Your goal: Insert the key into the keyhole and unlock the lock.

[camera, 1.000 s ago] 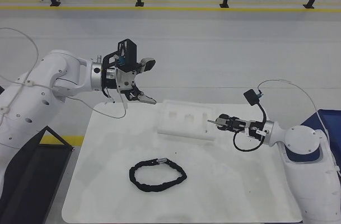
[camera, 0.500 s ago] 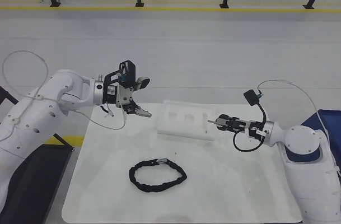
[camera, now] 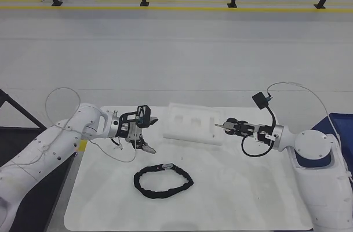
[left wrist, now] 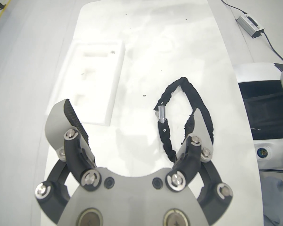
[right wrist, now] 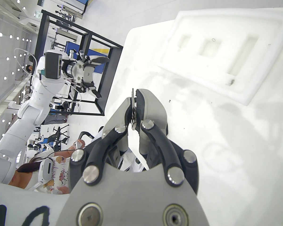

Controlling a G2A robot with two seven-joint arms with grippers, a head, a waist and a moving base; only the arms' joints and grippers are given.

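L gripper (left wrist: 132, 109): jaws wide; I brought it down near lock (left wrist: 161, 113).
R gripper (right wrist: 135, 95): held key (camera: 219, 124), unmoved.
Meaning: lock grab prob. next.

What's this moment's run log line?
left gripper: open, near chain lock | right gripper: shut on key, beside foam tray | key not inserted

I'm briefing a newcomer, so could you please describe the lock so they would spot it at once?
Start at the white rounded table; on the robot's side of the white foam tray lies a black fabric-sleeved chain lock, curled into a closed loop. Unlike its pale neighbours, it is dark and ring-shaped, its ends joined by a short silver metal cylinder.
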